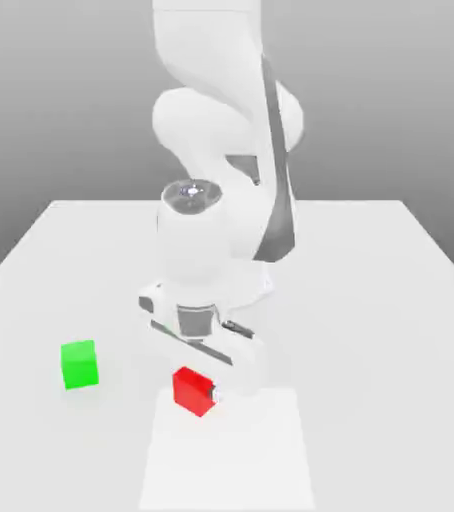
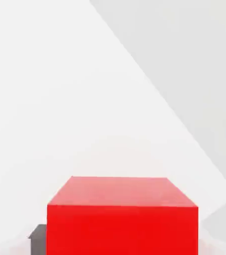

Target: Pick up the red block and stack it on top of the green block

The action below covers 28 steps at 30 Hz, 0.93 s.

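The red block point(image 1: 193, 389) lies low at the near middle of the white table, tucked under the arm's hand. My gripper point(image 1: 201, 392) is down around it and shut on it, with a dark finger point(image 1: 217, 395) showing at the block's side toward the exterior view's right. In the hand view the red block point(image 2: 122, 219) is very close between the jaws, and a dark fingertip point(image 2: 37, 238) presses against one side of it. The green block point(image 1: 79, 364) stands alone on the table toward the exterior view's left of the red one, about a hand's width away.
The white table point(image 1: 371, 300) stretches wide around both blocks. A brighter rectangular patch point(image 1: 231, 450) marks its near edge below the gripper. The arm's bulky white body point(image 1: 211, 250) rises straight behind the red block.
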Tool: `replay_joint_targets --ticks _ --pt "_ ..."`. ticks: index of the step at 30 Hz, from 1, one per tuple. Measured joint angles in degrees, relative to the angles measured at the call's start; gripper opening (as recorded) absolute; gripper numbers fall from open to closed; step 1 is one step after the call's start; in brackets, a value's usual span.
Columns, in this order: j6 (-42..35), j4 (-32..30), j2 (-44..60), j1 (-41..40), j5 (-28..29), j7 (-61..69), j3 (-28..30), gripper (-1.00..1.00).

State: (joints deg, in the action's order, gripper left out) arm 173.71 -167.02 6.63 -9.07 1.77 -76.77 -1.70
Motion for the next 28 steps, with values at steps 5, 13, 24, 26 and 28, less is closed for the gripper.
replay_joint_targets --ticks 5,13,24,26,28 --pt "-8.6 -1.4 -10.0 0.2 -2.0 1.4 -0.4 -1.00" --pt "-17.1 -0.3 -17.7 -11.1 2.6 11.1 10.0 -1.00" --pt "-8.3 1.3 -7.0 -16.1 -2.4 23.3 17.6 -1.00" --pt "-6.7 1.3 -5.3 -16.2 -4.1 24.4 17.0 1.00" --pt "-6.7 1.3 -5.3 -16.2 -4.1 24.4 17.0 1.00"
